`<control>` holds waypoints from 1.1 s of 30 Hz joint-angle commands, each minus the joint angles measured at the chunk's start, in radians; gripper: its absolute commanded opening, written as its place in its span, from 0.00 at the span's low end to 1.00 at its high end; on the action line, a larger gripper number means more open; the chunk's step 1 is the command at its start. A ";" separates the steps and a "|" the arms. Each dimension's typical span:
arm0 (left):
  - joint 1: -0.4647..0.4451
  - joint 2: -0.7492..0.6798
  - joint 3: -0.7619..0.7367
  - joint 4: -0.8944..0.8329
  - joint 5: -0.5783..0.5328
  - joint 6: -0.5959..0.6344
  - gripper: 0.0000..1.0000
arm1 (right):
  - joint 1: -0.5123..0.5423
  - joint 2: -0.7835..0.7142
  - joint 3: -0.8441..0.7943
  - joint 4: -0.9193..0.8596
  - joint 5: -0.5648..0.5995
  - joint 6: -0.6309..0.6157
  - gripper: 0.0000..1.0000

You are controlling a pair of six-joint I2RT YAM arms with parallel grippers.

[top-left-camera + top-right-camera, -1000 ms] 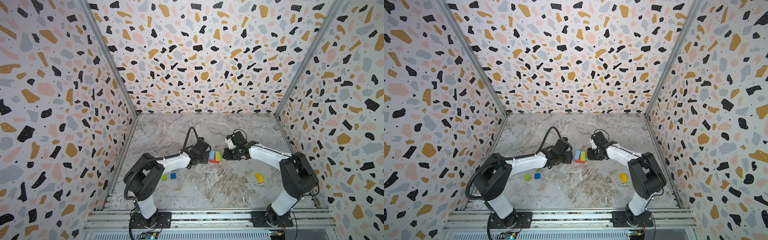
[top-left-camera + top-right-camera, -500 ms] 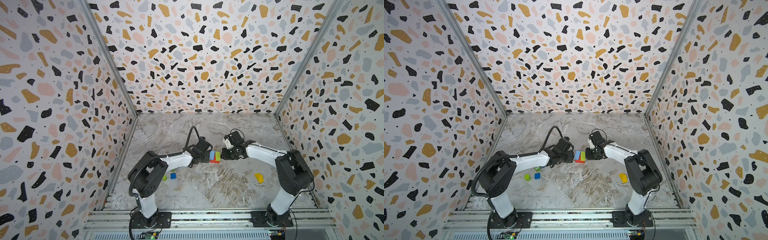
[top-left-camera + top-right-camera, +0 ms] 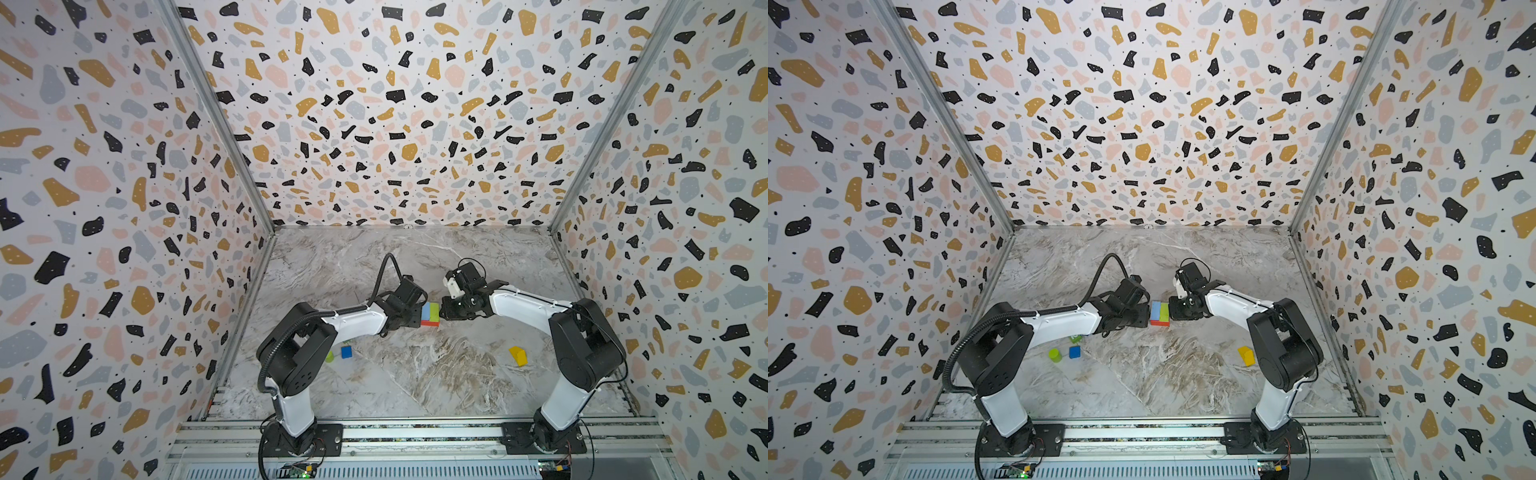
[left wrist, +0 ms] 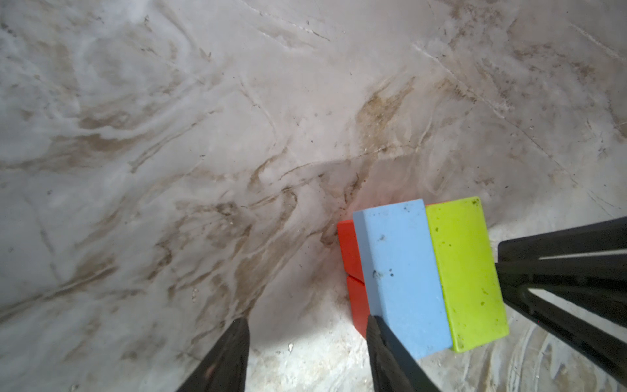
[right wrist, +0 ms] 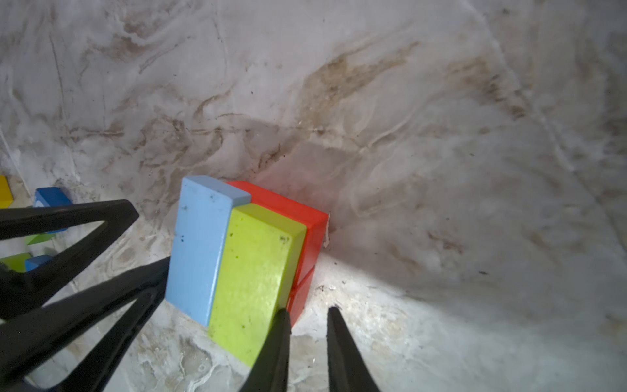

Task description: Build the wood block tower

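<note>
The wood block tower (image 3: 429, 313) stands near the middle of the marble tabletop (image 3: 415, 382), between the two arms, and it is low: two red slabs (image 4: 351, 251) at the base, with a blue bar (image 4: 403, 278) and a lime bar (image 4: 464, 271) lying side by side on top. The bars sit flush along their long sides, though the blue one juts a little past the lime one at the end.

The left gripper (image 4: 307, 320) has its jaws apart with only bare table between them; one of its fingers (image 4: 390, 346) rests against the blue bar. The right gripper (image 5: 307, 310) has its jaws drawn close together, holding nothing, and leans on the lime bar's outer side. This looks like a squaring-up of the second layer, pressed from both sides (neither arm carries a block).

The next move calls for both grippers to back straight off without dragging the bars, then for a fetch. The blue cube (image 3: 346, 352) and lime cylinder (image 3: 1054, 355) lie loose near the left arm, and the yellow blocks (image 3: 518, 355) near the right arm.
</note>
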 commanded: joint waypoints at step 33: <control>-0.012 -0.022 0.027 -0.032 -0.059 0.005 0.66 | 0.010 -0.007 0.039 -0.037 0.018 -0.006 0.23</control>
